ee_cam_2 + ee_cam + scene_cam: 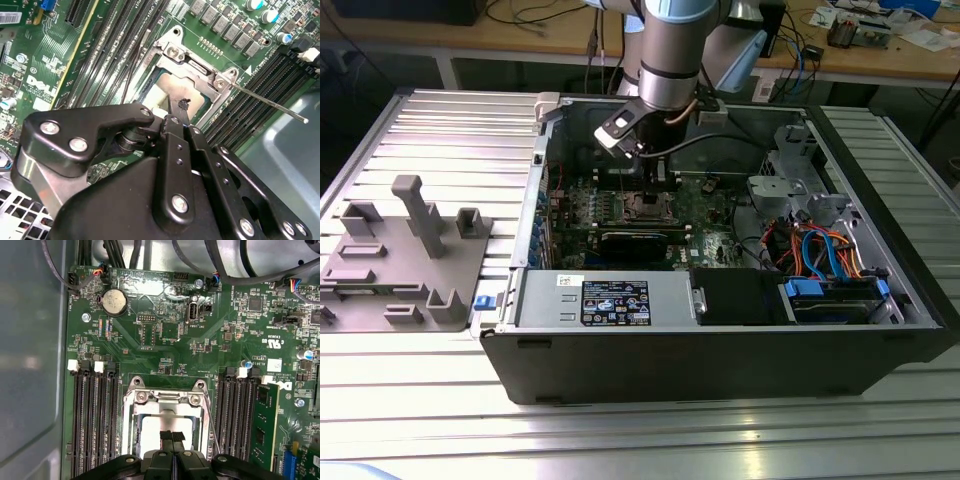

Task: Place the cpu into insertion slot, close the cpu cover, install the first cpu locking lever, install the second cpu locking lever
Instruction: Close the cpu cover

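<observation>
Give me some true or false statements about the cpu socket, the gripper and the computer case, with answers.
The cpu shows through the window of the cpu cover. True.
The gripper has its fingers spread wide. False: they are pressed together over the cpu.
A round coin battery sits on the motherboard. True.
The computer case is closed. False: it lies open, with the arm reaching inside.
A grey fixture tray lies at the exterior view's right of the case. False: it lies at the left.
</observation>
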You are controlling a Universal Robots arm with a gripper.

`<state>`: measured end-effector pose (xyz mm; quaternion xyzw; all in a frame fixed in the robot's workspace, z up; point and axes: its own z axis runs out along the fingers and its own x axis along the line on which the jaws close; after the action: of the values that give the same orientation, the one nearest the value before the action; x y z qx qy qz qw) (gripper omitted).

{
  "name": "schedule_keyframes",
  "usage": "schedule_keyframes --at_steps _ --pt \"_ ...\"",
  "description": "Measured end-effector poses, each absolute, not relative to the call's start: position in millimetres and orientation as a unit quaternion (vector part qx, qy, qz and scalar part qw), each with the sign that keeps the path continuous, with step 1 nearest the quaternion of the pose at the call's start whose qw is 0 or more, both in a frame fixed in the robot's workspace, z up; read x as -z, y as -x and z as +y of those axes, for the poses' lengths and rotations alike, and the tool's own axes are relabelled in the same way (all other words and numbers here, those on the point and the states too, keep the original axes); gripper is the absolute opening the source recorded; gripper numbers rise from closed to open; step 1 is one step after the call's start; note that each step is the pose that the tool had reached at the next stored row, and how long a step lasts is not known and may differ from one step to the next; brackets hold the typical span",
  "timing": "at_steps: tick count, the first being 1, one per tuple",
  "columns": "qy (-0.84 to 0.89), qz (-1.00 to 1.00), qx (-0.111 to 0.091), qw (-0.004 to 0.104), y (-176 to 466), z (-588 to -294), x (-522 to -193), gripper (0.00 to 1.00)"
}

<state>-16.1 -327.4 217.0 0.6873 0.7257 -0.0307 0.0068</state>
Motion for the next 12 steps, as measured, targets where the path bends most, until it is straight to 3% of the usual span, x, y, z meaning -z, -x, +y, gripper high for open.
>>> schedule_keyframes --at_steps 12 --pt "-0.687 0.726 0.03 0.007 16 -327 -232 0.11"
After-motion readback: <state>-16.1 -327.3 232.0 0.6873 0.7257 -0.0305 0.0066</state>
